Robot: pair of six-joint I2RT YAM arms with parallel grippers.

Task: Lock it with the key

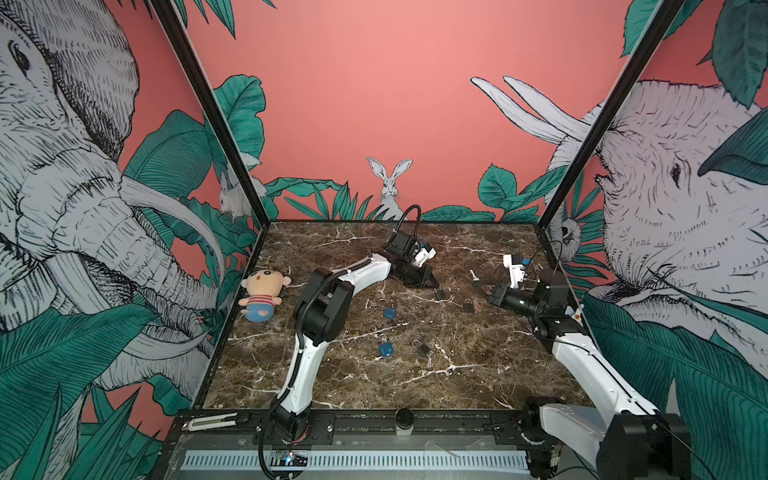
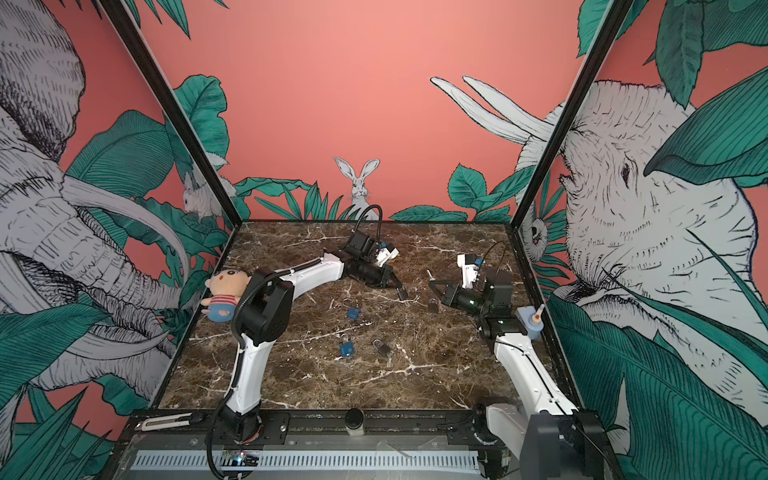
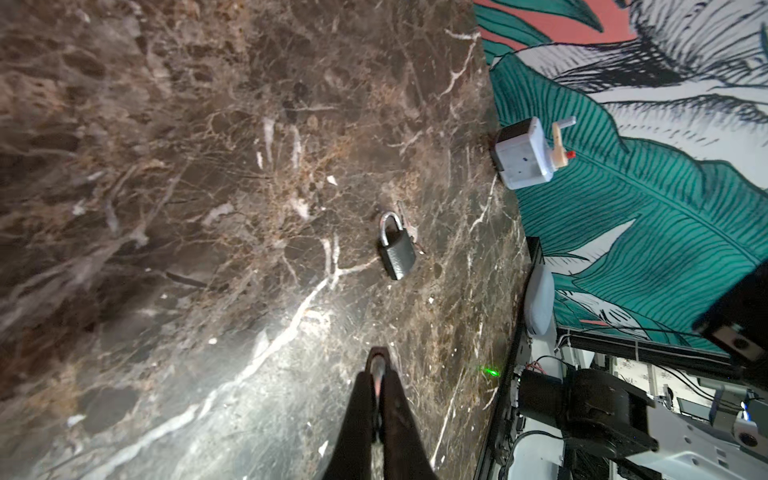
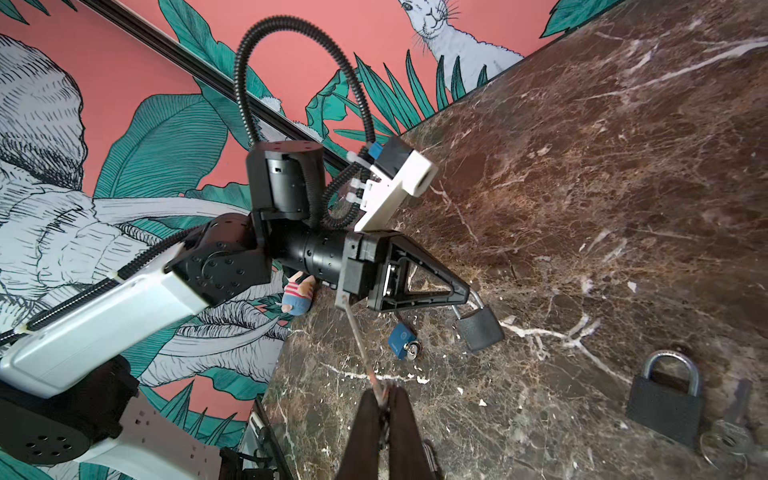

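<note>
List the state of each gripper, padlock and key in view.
Left gripper: shut on held padlock's shackle.
Held padlock: gripped by its shackle; latch state unclear.
Right gripper: shut on key.
Key: gripped, in no lock.
Black padlock: lying flat, shackle closed, spare keys beside it.
Far blue padlock: lying loose.
Near blue padlock: lying loose.
Grey padlock: lying loose; shackle unclear.

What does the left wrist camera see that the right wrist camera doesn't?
Only the left wrist view shows the white box with a knob by the wall. Only the right wrist view shows the black padlock hanging from the left claw, a blue padlock, the plush toy and the painted rabbit. Both show the marble table and a dark grey padlock lying on it.
</note>
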